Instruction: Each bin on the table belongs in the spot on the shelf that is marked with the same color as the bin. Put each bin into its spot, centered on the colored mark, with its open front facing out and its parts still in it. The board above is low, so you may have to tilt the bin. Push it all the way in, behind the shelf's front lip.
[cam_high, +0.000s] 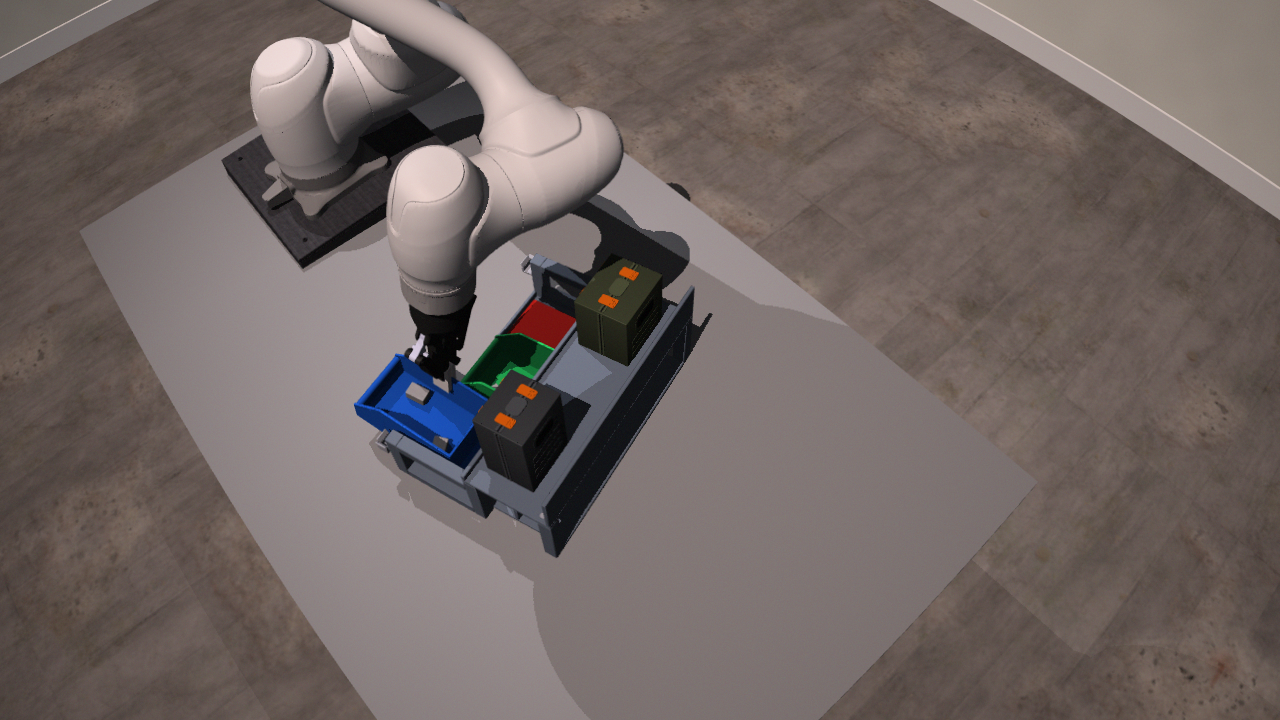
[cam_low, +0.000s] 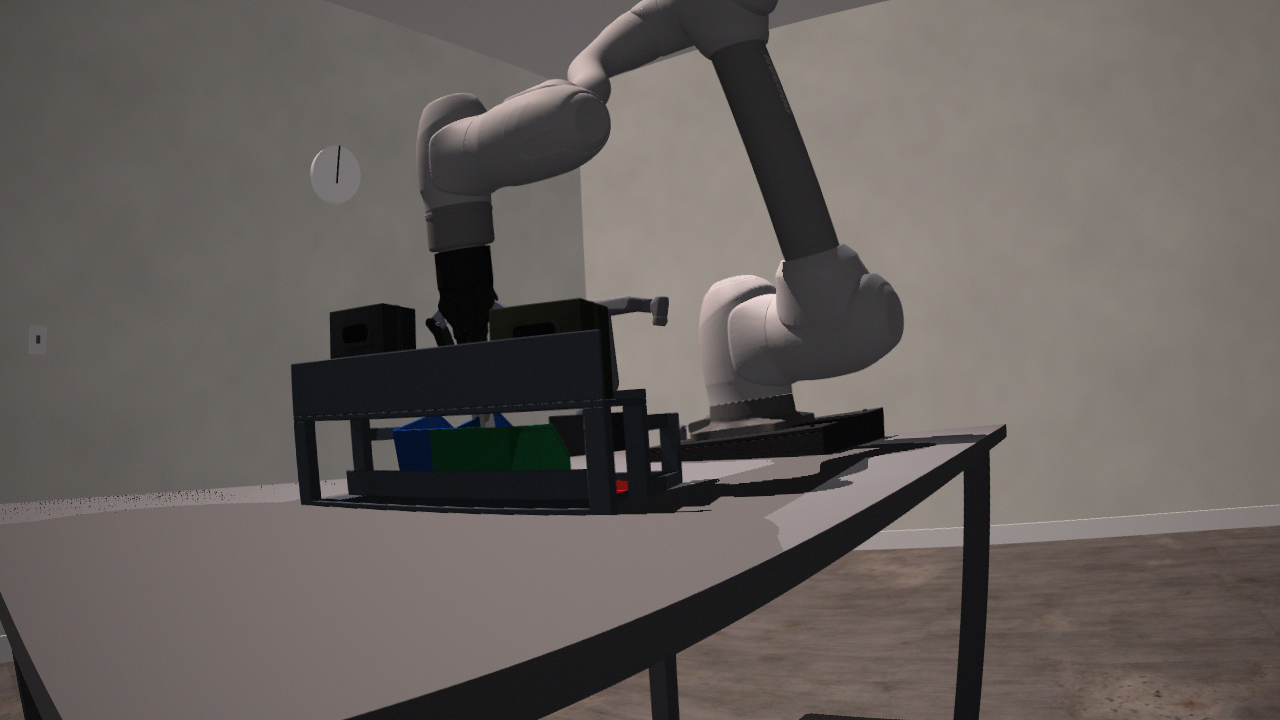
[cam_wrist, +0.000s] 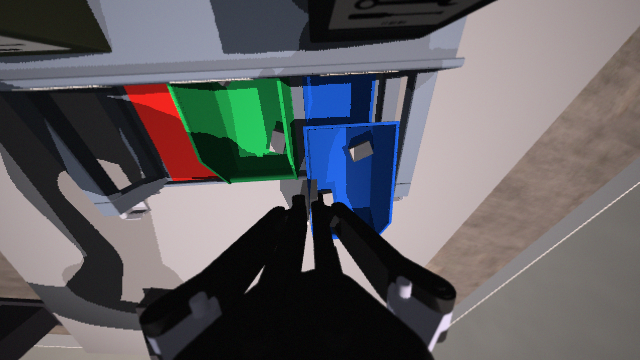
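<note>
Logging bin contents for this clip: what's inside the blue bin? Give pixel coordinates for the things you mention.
Two small light-colored blocks show inside the blue bin (cam_high: 427, 419) (cam_wrist: 369, 185). The gripper (cam_wrist: 310, 189) covers part of its near end in the wrist view, so anything behind the fingers there is hidden.

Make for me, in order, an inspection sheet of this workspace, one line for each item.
Surface: matte grey table, no damage seen.
Job's things: blue open-front bin raised, partly over the blue mark, small grey parts inside; green open-front bin on the grey shelf, beside the red mark; exact centring cannot be judged.
Clutter: dark grey case and olive case on the shelf's upper board.
Gripper: black claw shut on the blue bin's side wall.
Cables: nothing seen.
Surroundings: brown floor, plain walls, round white clock.
</note>
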